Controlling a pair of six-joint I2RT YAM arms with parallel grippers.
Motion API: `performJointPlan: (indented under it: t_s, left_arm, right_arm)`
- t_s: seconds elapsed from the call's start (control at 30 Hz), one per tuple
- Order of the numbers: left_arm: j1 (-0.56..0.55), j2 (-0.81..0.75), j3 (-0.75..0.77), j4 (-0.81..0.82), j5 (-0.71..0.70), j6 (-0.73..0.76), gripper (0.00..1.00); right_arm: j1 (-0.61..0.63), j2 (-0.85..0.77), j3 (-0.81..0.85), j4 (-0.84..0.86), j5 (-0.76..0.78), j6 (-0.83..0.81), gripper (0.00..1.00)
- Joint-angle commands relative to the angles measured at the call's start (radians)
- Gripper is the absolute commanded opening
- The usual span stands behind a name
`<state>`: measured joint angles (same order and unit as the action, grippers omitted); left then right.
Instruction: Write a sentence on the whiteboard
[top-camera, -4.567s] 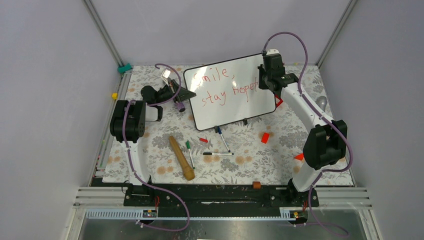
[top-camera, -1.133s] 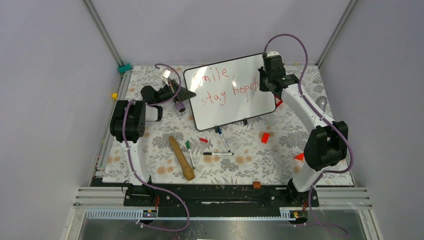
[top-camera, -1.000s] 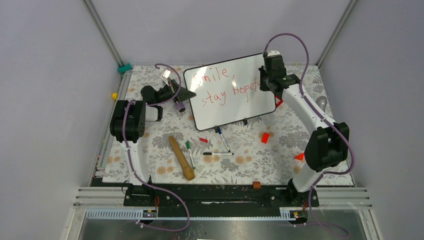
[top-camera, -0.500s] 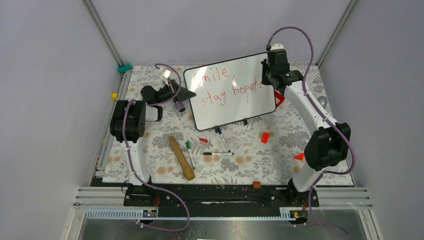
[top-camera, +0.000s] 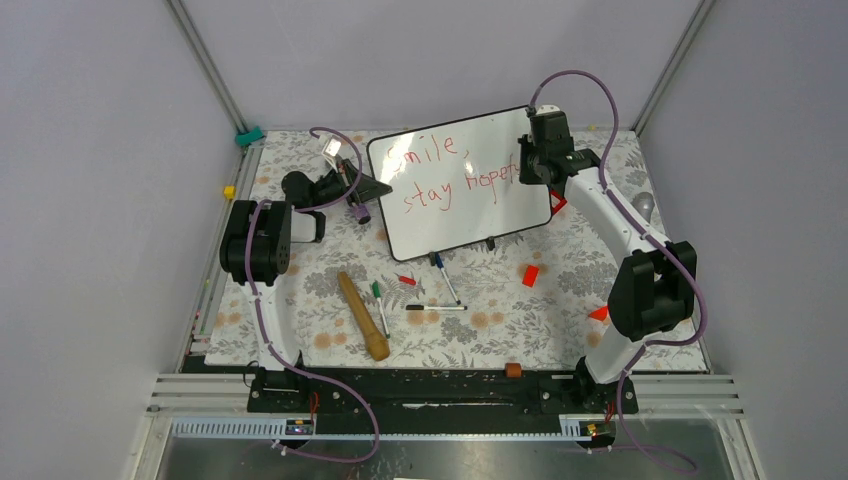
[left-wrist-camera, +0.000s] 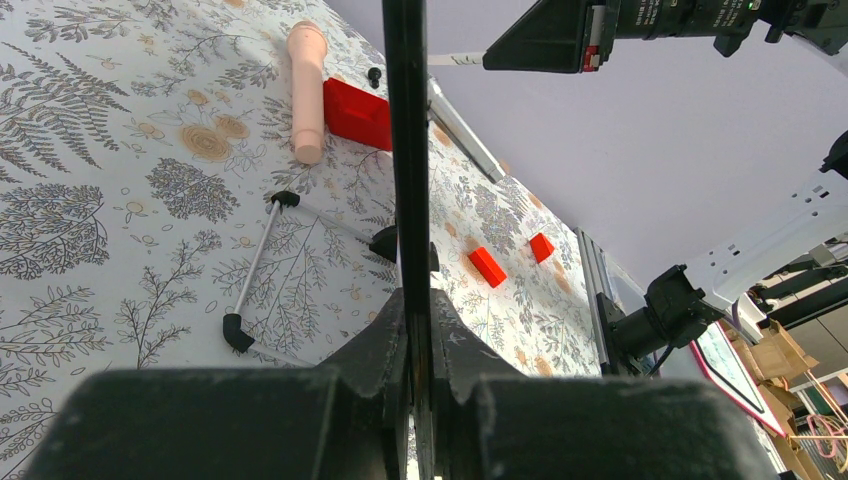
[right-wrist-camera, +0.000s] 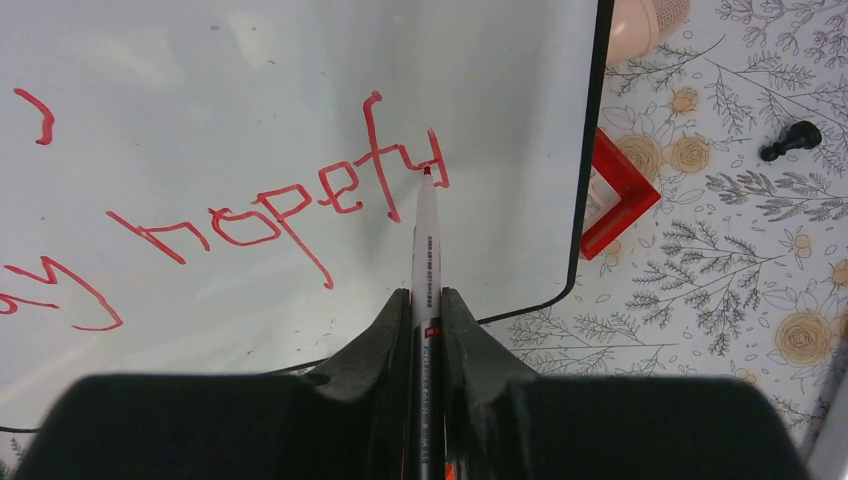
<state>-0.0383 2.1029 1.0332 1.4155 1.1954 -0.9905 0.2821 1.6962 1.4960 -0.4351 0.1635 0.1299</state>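
Top view: whiteboard (top-camera: 460, 225) propped on the table (top-camera: 300, 290), left claw (top-camera: 371, 188) at its side edge, right claw (top-camera: 527, 172) over the tail of the sentence (top-camera: 450, 185). Left wrist: claw pinched tight on the board's black frame. Right wrist: claw clamped on red marker (right-wrist-camera: 424, 235), its tip ahead touching "hopefu". Mid-word; next, seemingly, an "l" squeezed in before the frame.

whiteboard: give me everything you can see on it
The whiteboard is a glossy white rectangle with a thin black frame and rounded corners. It is propped at a slant on small black feet, at the far middle of the floral table. The red sentence reads "Smile," above "stay hopefu", unfinished. The left end effector clamps its left edge. The right end effector holds a red marker with its tip on the last letter.
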Motion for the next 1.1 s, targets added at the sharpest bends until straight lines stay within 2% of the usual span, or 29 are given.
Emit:
performJointPlan:
  t_s: [0.0,0.4,0.77,1.07]
  left_arm:
    - [-0.032,-0.001,0.005,0.058,0.139,0.057,0.00]
    - [-0.032,-0.001,0.007,0.059,0.139,0.056,0.00]
    - [-0.032,-0.001,0.006,0.059,0.138,0.056,0.00]
    - [-0.032,-0.002,0.004,0.059,0.138,0.057,0.00]
  right_arm:
    - [-0.003,-0.023,0.011,0.027,-0.013,0.011,0.00]
    - [-0.003,0.016,0.083,0.007,-0.007,0.008,0.00]
    - [-0.003,-0.023,-0.010,0.010,-0.010,0.009,0.00]
    - [-0.003,0.018,0.101,-0.002,-0.033,0.008,0.00]
